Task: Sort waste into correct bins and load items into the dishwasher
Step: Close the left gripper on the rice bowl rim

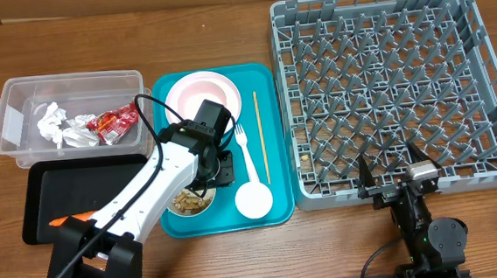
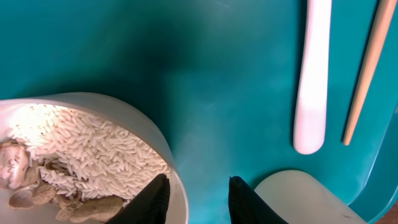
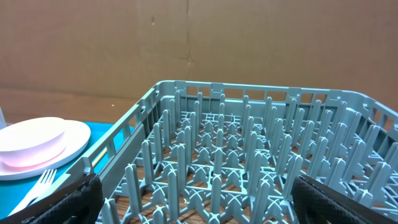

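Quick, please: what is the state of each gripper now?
Left gripper: partly open, astride the rim of the rice bowl, not clamped.
Right gripper: wide open, holding nothing.

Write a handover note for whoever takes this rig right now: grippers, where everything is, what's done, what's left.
Left gripper: open, astride the rim of the rice bowl on the teal tray, not clamped.
Right gripper: open, holding nothing, at the near edge of the dish rack.
Done: napkins and red wrapper are in the clear tub; carrot is on the black tray.
Left: tip the bowl's rice and scraps into a bin, then load the bowl, pink plate, fork, chopstick and white cup into the rack. No dishes are loaded yet.
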Tool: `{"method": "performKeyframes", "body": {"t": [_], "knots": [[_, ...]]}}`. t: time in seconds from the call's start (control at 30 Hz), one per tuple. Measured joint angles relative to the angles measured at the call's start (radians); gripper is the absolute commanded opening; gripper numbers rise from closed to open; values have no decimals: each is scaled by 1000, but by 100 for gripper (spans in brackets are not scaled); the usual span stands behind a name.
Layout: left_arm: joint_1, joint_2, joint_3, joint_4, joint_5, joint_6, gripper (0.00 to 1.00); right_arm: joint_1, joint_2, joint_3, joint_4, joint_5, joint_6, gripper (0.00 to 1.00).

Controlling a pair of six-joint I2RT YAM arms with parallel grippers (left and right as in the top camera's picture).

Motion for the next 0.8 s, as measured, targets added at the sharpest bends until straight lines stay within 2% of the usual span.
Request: {"method": "performKeyframes", "body": {"t": [0.2,0.8], "knots": [[0,0,0,0,-6,-6,31,0,0,0,0,0,0,100],[0,21,0,13,-24,-30,33,0,0,0,0,0,0,100]]}}
